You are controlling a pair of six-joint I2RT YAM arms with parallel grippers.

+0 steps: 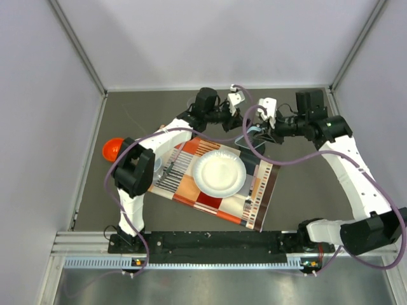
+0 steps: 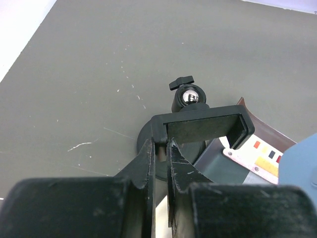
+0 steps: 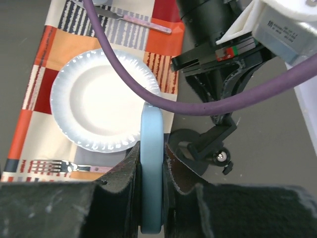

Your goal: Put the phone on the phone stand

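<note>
The black phone stand (image 2: 203, 124) stands on the grey table at the far edge of the placemat, with a round base, a shiny ball joint (image 2: 190, 96) and a wide clamp head. My left gripper (image 2: 161, 146) is shut on the left end of that clamp head. My right gripper (image 3: 152, 171) is shut on the phone (image 3: 151, 158), held edge-on so only its light blue rim shows, just beside the stand (image 3: 210, 144). The phone's blue corner also shows in the left wrist view (image 2: 299, 166). In the top view both grippers meet near the stand (image 1: 245, 138).
A patterned placemat (image 1: 184, 184) carries a white paper plate (image 1: 219, 173), a fork (image 3: 64, 167) and a knife (image 3: 143, 22). A red object (image 1: 113, 148) lies at the left. Grey walls close in the table. A purple cable (image 3: 198, 106) crosses the right wrist view.
</note>
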